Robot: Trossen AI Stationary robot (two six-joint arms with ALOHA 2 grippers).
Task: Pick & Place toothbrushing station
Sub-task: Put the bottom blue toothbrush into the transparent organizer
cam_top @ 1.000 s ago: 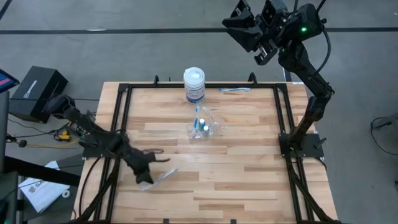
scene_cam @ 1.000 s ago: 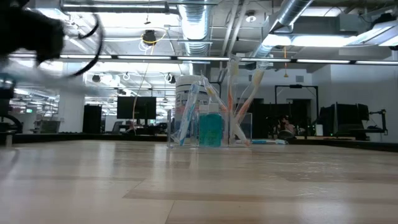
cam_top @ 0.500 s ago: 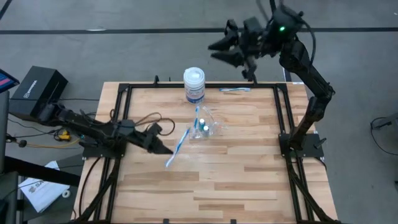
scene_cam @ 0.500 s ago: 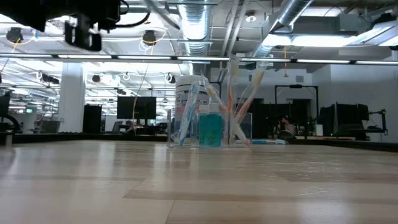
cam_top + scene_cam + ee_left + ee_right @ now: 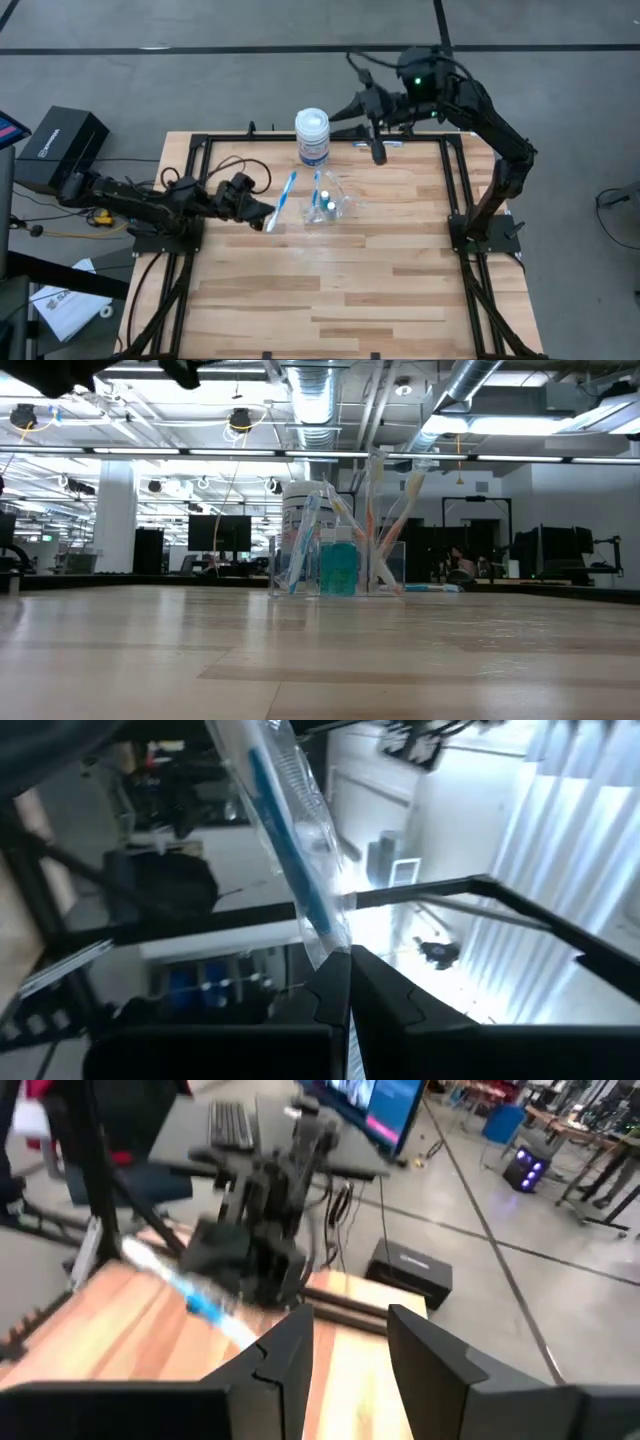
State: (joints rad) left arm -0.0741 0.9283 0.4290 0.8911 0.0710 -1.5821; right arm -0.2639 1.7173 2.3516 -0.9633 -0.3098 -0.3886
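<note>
**Left arm has a brush in its grip beside the holder**

Here is the left gripper (image 5: pixel 262 213), out over the left half of the table (image 5: pixel 380 290), fingers pinched fully together on a wrapped toothbrush (image 5: pixel 284 196). The blue-and-white brush slants up from the fingertips toward the back of the table, its far end just beside the clear holder (image 5: pixel 327 205). In the left wrist view the same brush (image 5: pixel 285 840) rises straight out of the closed fingers (image 5: pixel 330 995), blue handle inside a see-through sleeve.

The holder stands near the middle of the table with brushes already in it and something teal inside; from the low view it reads as a clear box (image 5: pixel 335 565) with handles leaning at several angles. Right behind it is a white jar (image 5: pixel 312 136) with a blue label; the label's writing is too small to read. Another packaged brush (image 5: pixel 380 145) lies flat along the table's back edge.

The right gripper (image 5: pixel 368 122) hangs above that back edge, near the jar, fingers partly apart with nothing between them; its wrist view shows the gap between its fingers (image 5: pixel 285 1370) empty.

A black box (image 5: pixel 60 148) with unreadable white lettering sits on the floor to the left.
</note>
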